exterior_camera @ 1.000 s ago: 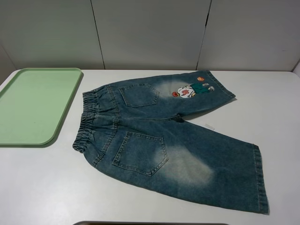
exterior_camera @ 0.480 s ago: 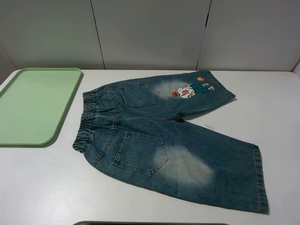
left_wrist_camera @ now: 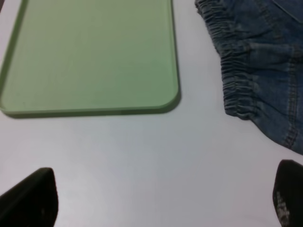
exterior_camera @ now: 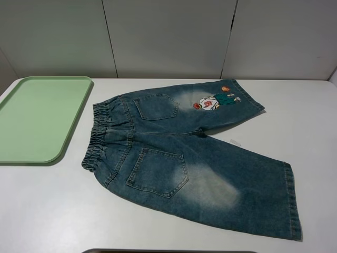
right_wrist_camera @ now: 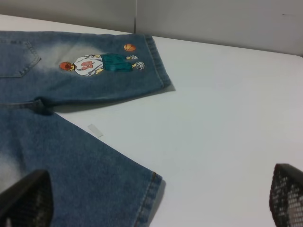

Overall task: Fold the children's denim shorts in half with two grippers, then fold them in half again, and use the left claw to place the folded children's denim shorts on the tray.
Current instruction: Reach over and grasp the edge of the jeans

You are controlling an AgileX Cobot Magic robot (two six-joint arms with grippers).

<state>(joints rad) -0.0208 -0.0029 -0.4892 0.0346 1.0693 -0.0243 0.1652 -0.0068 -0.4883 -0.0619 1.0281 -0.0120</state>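
left tool point(left_wrist_camera: 158, 201), right tool point(right_wrist_camera: 156, 201) gape wide — shorts point(exterior_camera: 184, 153) flat beside tray point(exterior_camera: 37, 118).

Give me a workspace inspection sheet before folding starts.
Surface: white table.
Job's things: denim shorts flat, unfolded, back pockets up; tray empty, beside the waistband, not touching.
Clutter: small white slip on the table between the legs.
End effectors: left end effector open over bare table near the waistband; right end effector open by the leg hems; both empty.
Cables: nothing seen.
Surroundings: grey panelled wall behind the table.
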